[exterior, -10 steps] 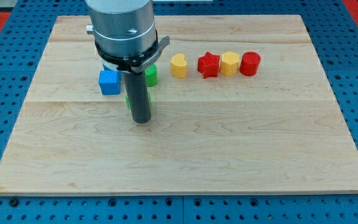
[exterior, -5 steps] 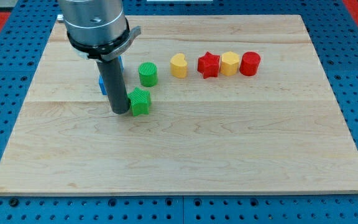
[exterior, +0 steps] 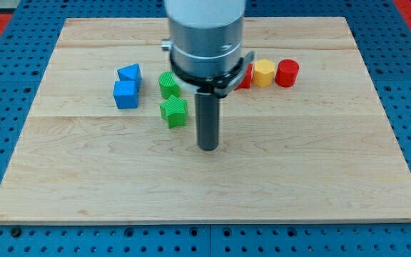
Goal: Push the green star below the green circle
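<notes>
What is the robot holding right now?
Nothing. My tip only pushes; it stands apart from the green star, to the star's lower right in the view.

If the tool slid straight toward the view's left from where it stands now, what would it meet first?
Probably nothing. My tip sits lower in the view than the green star, so a straight leftward slide looks free to the board's edge, though it might pass close under the star.
</notes>
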### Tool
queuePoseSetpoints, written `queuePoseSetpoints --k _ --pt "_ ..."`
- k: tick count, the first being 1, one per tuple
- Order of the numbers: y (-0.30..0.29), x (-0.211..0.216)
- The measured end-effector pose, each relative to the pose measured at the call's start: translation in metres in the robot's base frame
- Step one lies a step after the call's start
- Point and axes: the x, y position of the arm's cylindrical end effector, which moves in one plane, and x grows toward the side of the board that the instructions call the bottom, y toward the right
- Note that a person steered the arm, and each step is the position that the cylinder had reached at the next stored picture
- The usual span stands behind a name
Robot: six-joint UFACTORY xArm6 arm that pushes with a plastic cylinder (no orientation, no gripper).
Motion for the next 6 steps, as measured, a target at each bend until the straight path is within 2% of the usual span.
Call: queuePoseSetpoints --k 1,3,6 --pt "-0.007 -0.02" --pt "-0.042 -0.03" --pt "-0.026 -0.044"
